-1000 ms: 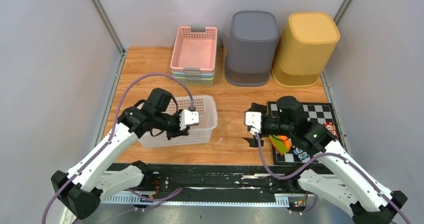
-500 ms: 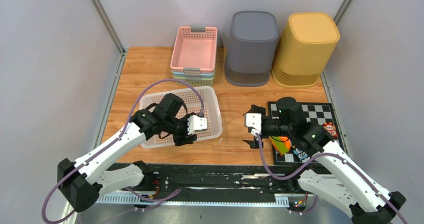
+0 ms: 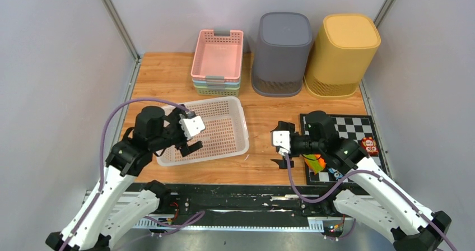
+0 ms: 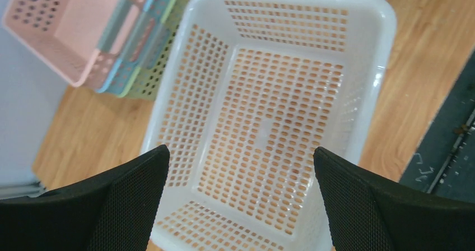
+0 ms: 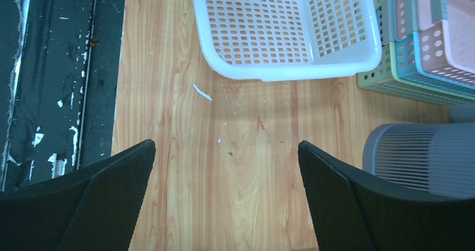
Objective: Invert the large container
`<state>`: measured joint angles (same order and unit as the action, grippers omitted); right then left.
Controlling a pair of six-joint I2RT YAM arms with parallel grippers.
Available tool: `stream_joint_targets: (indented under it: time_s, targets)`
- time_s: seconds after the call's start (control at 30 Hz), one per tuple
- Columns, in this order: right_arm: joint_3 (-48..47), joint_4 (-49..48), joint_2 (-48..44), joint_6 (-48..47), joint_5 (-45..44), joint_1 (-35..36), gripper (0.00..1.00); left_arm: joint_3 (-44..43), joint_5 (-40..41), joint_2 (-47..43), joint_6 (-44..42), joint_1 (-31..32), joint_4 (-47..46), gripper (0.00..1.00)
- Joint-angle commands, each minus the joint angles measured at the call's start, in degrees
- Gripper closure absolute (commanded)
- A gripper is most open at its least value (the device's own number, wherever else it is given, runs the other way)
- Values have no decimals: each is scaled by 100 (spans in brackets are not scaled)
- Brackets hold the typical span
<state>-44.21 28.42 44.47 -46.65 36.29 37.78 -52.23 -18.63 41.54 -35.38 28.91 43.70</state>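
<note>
The large container is a white perforated basket (image 3: 215,130) lying flat on the wooden table with its opening facing up. My left gripper (image 3: 189,140) hovers over the basket's left half, open and holding nothing. In the left wrist view the basket (image 4: 269,122) fills the space below the left gripper (image 4: 240,153). My right gripper (image 3: 279,147) stands open over bare wood to the right of the basket, apart from it. In the right wrist view, beyond the right gripper (image 5: 226,145), the basket (image 5: 285,55) lies at the top.
A stack of pink, blue and green baskets (image 3: 217,60) stands at the back. Beside it are a grey bin (image 3: 283,52) and a yellow bin (image 3: 341,54), both bottom up. A chessboard mat (image 3: 350,129) with an orange-green object (image 3: 315,161) lies under the right arm.
The basket went from tilted on its side in my left gripper to flat with its opening up. The left gripper opened, let it go and rose. The right arm barely moved.
</note>
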Motion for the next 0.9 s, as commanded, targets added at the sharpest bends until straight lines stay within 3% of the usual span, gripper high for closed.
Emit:
stream_joint_targets:
  time_s: [0.0, 0.23, 0.87]
  targets:
    - [-87, -174, -181, -79, -62, -75, 1, 334, 261, -254, 156, -423, -451, 0]
    - [-9, -276, -378, -6, -150, 99, 0, 893, 21, -364, 355, -1078, -1124, 0]
    - [107, -360, -137, -107, -492, 407, 0, 1153, 42, -431, 461, -1106, -1243, 0]
